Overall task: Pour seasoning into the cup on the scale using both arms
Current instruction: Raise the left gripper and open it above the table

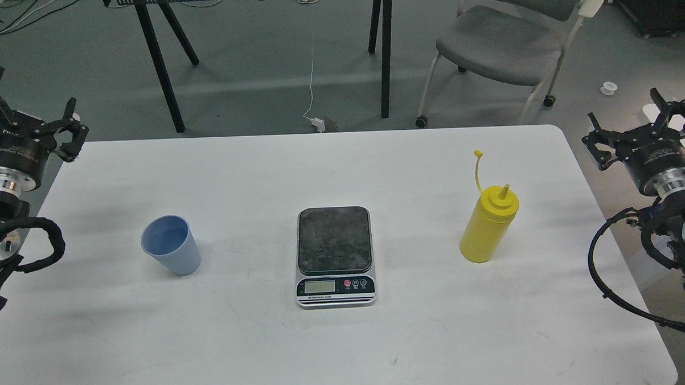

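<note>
The scale (334, 254) lies flat at the table's middle, its dark platform bare. Left of it the light-blue cup (171, 245) stands upright on the table, apart from the scale. To the right stands the seasoning (488, 224), a yellow squeeze bottle with its cap strap sticking up and the nozzle uncovered. My left gripper (29, 115) hovers at the table's far-left edge, fingers spread and holding nothing. My right gripper (645, 122) hangs beyond the table's right edge, also open and empty.
The white table (347, 340) has a rounded far-right corner. Behind it on the floor are a grey chair (502, 44), black table legs (161, 68) and a white cable (313, 85). Arm cables loop at both sides.
</note>
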You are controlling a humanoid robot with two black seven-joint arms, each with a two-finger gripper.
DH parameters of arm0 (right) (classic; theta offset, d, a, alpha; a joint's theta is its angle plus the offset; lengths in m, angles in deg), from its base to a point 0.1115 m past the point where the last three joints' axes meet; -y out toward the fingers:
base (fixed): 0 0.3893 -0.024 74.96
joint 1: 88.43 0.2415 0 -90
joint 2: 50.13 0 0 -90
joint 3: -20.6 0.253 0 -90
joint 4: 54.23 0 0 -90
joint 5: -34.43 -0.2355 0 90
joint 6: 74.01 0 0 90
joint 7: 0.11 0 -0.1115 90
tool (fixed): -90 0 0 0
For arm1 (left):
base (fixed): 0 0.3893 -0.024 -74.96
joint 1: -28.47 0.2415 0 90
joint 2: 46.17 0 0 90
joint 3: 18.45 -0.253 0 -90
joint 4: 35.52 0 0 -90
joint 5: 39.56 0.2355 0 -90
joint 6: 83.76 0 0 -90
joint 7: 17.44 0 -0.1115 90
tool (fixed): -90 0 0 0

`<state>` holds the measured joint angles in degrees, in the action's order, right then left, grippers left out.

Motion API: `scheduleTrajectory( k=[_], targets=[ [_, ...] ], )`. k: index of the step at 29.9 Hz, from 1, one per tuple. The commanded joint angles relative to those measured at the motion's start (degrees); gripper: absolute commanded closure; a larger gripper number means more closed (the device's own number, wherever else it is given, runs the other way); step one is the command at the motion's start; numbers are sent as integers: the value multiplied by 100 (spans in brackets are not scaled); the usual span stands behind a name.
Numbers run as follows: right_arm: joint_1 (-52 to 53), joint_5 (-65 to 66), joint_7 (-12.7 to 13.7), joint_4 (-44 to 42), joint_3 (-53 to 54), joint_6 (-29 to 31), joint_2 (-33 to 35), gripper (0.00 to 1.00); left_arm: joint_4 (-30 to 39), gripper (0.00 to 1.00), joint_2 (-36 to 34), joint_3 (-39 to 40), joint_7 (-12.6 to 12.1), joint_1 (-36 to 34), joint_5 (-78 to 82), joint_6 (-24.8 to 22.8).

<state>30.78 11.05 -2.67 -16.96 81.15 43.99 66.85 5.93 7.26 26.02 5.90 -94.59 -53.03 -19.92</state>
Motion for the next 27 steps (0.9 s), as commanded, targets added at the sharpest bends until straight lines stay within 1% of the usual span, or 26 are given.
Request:
scheduleTrajectory(
  k=[1, 6, 9, 11, 14, 16, 21, 27],
  targets=[
    [-38, 0, -8, 70, 10, 0, 18, 0, -6, 1, -8, 0, 4, 1, 3, 6],
    [-38, 0, -8, 87, 27, 0, 79, 0, 134, 1, -60, 26, 21, 18, 3, -90],
    [-38, 0, -8, 113, 36, 0, 158, 0, 546, 1, -235, 18, 4, 97, 3, -178],
    [-47, 0, -17, 131, 54, 0, 237, 0, 968, 1, -577, -17, -23, 211, 3, -183],
    [-55, 0, -17, 131, 54, 0, 281, 0, 1268, 1, -816, -79, -23, 309, 195, -183],
    [-82, 0, -17, 131, 54, 0, 290, 0, 1304, 1, -886, -141, 21, 291, 799, -183],
    [-91, 0, -35, 201, 80, 0, 343, 0, 1453, 1, -1247, -105, 21, 221, 1996, -183],
    [-134, 0, -35, 377, 106, 0, 413, 0, 1971, 1, -1703, -88, 65, 45, 3954, -183]
  ],
)
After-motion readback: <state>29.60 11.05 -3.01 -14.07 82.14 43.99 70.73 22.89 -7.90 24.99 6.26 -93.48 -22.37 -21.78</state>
